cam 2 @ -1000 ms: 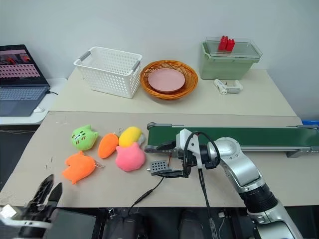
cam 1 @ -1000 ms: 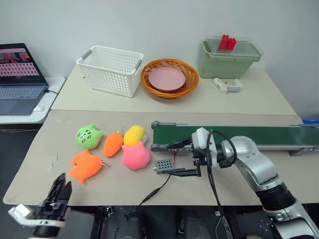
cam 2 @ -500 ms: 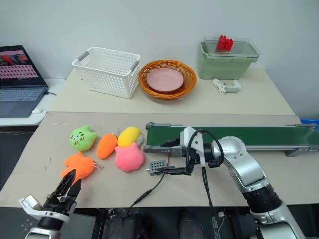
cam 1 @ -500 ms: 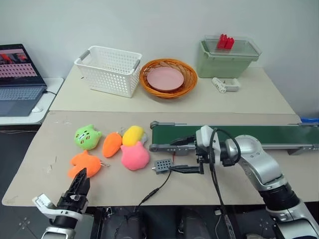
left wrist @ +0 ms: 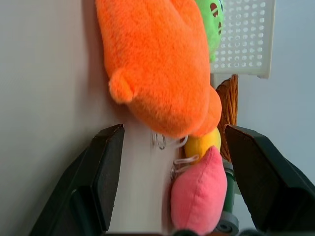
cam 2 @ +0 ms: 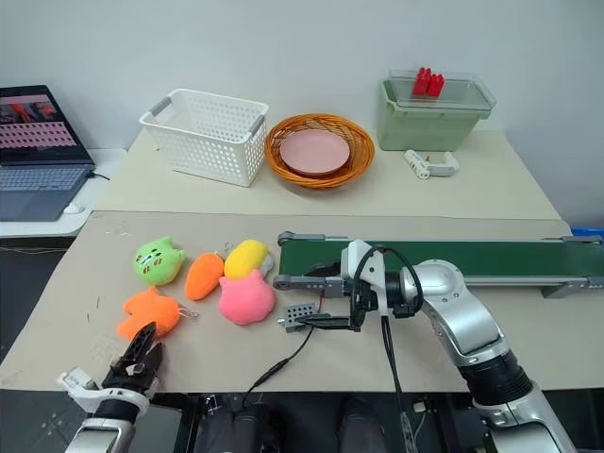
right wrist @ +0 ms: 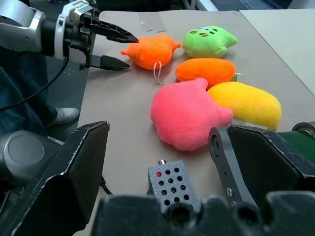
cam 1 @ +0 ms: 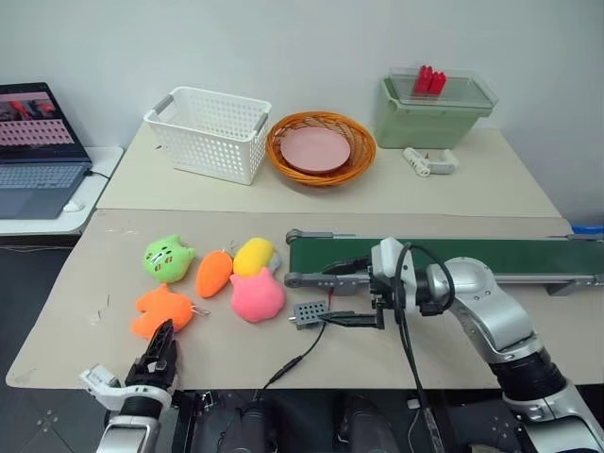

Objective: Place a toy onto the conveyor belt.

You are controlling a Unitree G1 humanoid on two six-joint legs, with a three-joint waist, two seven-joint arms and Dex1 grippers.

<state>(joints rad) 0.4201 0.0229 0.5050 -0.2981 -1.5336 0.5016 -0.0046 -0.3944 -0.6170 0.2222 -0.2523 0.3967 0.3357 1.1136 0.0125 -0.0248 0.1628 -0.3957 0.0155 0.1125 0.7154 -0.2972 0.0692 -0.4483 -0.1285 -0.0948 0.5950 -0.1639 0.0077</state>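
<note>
left tool (right wrist: 106,46) was held spread just short of the toy (cam 1: 162,310); the reach was judged underway, a pinch needed next

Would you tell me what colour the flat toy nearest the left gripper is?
Bright orange; the toy shows best in the left wrist view.

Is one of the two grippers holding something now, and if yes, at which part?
Nothing is held. The left gripper is open just short of the orange toy, and the right gripper is open and empty.
</note>
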